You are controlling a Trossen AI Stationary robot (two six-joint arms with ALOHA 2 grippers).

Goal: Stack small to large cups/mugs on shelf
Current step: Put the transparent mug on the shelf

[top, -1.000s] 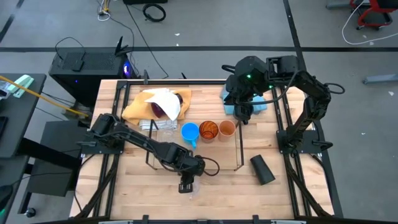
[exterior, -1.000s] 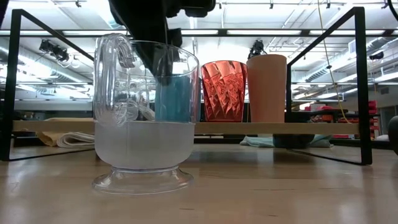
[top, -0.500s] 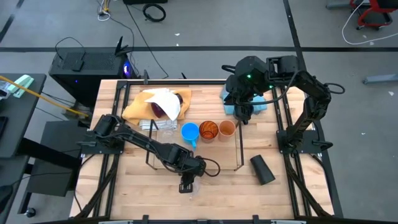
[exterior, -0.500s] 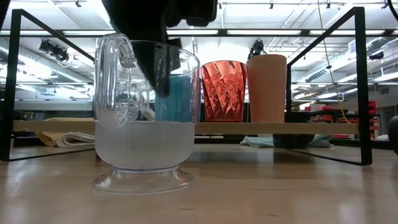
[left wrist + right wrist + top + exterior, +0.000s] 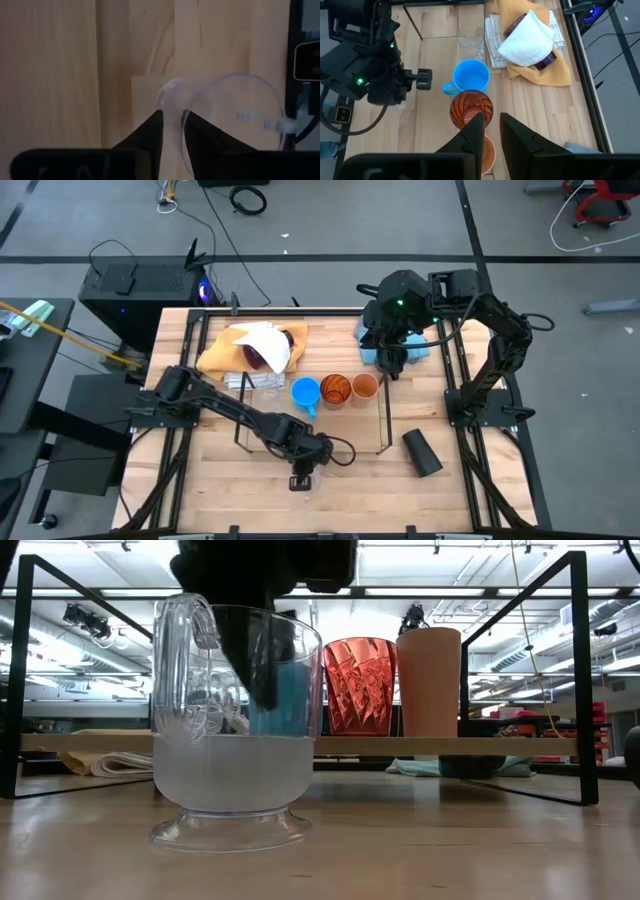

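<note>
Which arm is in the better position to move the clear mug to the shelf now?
The left. Its left gripper already straddles the rim of the clear mug at the table's front edge, one finger inside. The right gripper hangs far away, over the shelf's back corner, holding nothing.

both arms are matte black, built of chunky rounded joint housings linked by slimmer straight segments. the right arm (image 5: pixel 470 310) carries a small green light on its wrist block, and thin black cables loop along its links. the left arm (image 5: pixel 230 412) also trails a black cable loop near its wrist; its housing shows a green light and what may be a small label, too blurred to read.
</note>
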